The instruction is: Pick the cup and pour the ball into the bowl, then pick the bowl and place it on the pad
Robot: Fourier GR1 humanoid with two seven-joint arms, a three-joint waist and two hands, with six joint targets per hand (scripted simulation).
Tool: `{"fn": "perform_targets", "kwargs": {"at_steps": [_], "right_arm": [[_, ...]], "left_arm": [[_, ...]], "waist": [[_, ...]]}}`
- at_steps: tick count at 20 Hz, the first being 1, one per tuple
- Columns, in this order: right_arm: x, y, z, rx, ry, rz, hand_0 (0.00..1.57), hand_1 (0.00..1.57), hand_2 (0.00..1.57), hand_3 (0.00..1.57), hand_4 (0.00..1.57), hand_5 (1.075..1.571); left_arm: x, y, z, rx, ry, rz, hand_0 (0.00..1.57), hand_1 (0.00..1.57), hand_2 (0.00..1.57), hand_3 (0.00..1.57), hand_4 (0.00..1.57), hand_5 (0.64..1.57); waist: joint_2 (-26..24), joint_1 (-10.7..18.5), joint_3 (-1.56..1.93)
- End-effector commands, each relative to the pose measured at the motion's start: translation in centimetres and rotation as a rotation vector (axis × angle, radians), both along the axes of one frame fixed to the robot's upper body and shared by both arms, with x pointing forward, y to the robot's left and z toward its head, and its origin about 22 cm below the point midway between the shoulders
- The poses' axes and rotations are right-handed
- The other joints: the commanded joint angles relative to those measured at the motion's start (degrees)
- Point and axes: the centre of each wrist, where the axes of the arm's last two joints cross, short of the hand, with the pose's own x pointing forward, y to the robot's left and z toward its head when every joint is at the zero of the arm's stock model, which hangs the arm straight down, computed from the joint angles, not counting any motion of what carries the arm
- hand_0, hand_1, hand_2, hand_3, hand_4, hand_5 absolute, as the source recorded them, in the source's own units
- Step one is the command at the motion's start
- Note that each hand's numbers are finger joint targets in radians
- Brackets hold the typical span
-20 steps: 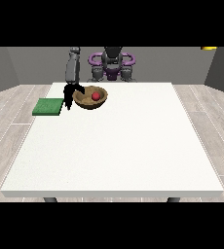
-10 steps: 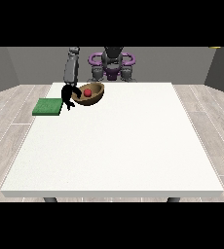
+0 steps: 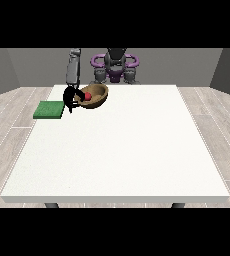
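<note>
A brown wooden bowl with a red ball inside hangs tilted a little above the white table near its far left part. The black hand at the view's left grips the bowl's left rim, fingers curled over it. A green pad lies at the table's left edge, just left of that hand. No cup shows, and the hand at the view's right is out of sight.
The robot's torso with purple rings stands behind the table's far edge. Its grey forearm comes down to the bowl. Wooden floor surrounds the table.
The bowl, held by the hand at the view's left, has risen slightly, tilting a bit more.
</note>
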Motion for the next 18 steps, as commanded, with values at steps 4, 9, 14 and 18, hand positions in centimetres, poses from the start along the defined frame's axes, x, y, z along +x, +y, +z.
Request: {"fn": "perform_targets", "kwargs": {"at_steps": [4,9,14,18], "right_arm": [[0.7,-7.8,4.7,-0.162,0.281,-0.08,1.57,1.57,1.57,1.04,1.03,1.556],[1.7,-12.8,10.9,-0.241,0.329,-0.058,1.57,1.57,1.57,0.83,1.04,1.559],[2.9,-13.8,14.5,-0.223,0.374,-0.019,1.57,1.57,1.57,0.67,1.08,1.566],[2.7,-15.7,15.6,-0.218,0.396,-0.017,1.57,1.57,1.57,0.38,1.12,1.568]], "left_arm": [[-0.7,2.3,-1.6,-0.016,0.066,0.07,0.0,0.0,0.0,0.0,1.2,1.534],[-2.4,5.4,-4.4,-0.021,0.108,0.097,0.0,0.0,0.0,0.0,1.2,1.537],[-3.5,6.4,-7.5,-0.004,0.15,0.159,0.0,0.0,0.0,0.0,1.2,1.545],[-3.5,6.4,-7.2,-0.023,0.145,0.148,0.0,0.0,0.0,0.0,1.2,1.542]], "waist": [[-2.68,-4.12,0.53],[-4.64,-6.73,0.64],[-6.94,-9.62,0.78],[-6.56,-9.05,0.82]]}}
